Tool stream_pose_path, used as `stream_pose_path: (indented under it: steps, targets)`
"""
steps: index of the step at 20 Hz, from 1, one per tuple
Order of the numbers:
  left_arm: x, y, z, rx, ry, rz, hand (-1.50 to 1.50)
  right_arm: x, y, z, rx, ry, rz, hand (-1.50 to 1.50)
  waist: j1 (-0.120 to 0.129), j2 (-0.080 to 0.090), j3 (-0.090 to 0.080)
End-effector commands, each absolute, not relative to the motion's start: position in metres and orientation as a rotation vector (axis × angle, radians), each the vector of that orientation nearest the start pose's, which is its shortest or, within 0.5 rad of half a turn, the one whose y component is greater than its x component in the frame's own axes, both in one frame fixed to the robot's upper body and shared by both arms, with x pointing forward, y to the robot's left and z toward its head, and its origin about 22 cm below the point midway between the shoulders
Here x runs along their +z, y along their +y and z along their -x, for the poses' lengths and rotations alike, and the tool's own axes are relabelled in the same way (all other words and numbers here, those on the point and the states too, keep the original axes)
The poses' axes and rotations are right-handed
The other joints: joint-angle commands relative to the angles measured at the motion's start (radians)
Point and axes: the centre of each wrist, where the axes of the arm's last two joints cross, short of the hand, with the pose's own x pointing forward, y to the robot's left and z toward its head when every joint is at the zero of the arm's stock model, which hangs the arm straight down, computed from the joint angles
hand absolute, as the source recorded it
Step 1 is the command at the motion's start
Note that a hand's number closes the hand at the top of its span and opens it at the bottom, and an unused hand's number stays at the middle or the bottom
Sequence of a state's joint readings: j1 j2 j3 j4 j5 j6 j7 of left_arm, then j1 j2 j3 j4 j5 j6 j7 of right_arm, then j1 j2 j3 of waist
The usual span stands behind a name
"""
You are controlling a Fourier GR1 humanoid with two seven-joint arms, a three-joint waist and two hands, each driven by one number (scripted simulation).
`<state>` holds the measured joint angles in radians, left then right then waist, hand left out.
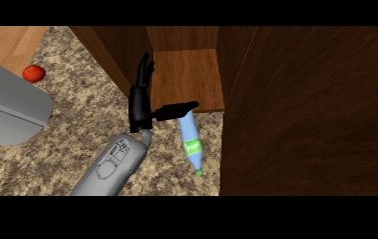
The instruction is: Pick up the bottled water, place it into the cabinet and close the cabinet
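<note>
Closest to me, one grey forearm [111, 165] rises from the lower edge of the view, slanting up and a little to the right across the speckled granite counter [66, 118]. From its position it looks to be the robot's left arm, though with only one arm showing I cannot be sure. At its end, the left hand [140, 105] stands with its fingers [145, 70] straight and relaxed, pointing away from me along the cabinet's left wall [111, 53]. Its thumb [176, 109] sticks out sideways to the right and lies over the upper end of the bottled water [192, 143]; the fingers are not wrapped round the bottle, so the hand looks released rather than grasping. Whether the thumb truly touches the bottle, I cannot tell.

That bottle lies on its side on the counter just right of the forearm, pale blue, with a green label at its middle and a green cap [198, 172] pointing toward me. Its far end reaches the front edge of the cabinet shelf [188, 78], but the bottle is outside the cabinet, not in it.

To the right, the open cabinet door [303, 113], dark wood, fills that side of the view.

Farther left, there is a solid grey, rounded object, and just beyond it rests a red apple [33, 73]. The other hand is out of sight.
</note>
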<state>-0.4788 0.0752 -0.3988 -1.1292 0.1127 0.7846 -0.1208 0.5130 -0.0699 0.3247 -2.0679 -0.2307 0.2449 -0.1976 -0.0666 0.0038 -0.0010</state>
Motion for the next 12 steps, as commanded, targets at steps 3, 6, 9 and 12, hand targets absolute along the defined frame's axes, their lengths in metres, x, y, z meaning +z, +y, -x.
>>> stream_pose_path:
  steps: [3,6,9,12]
  targets:
    - [0.056,0.150,-0.372,0.057,-1.916,-0.193,-1.50,0.033,-0.214,-0.126,0.032,-1.789,-0.474,-1.50,0.012,0.016,-0.002]
    - [0.064,0.145,-0.373,0.062,-1.943,-0.076,-1.50,0.036,-0.205,-0.123,0.003,-1.789,-0.467,-1.50,0.029,0.006,-0.001]
    - [0.047,0.147,-0.368,0.065,-1.943,-0.035,-1.50,0.047,-0.199,-0.115,0.008,-1.784,-0.471,-1.50,0.039,0.002,-0.001]
    - [0.038,0.152,-0.363,0.079,-1.966,0.004,-1.50,0.046,-0.195,-0.112,0.011,-1.783,-0.456,-1.50,0.047,-0.001,0.000]
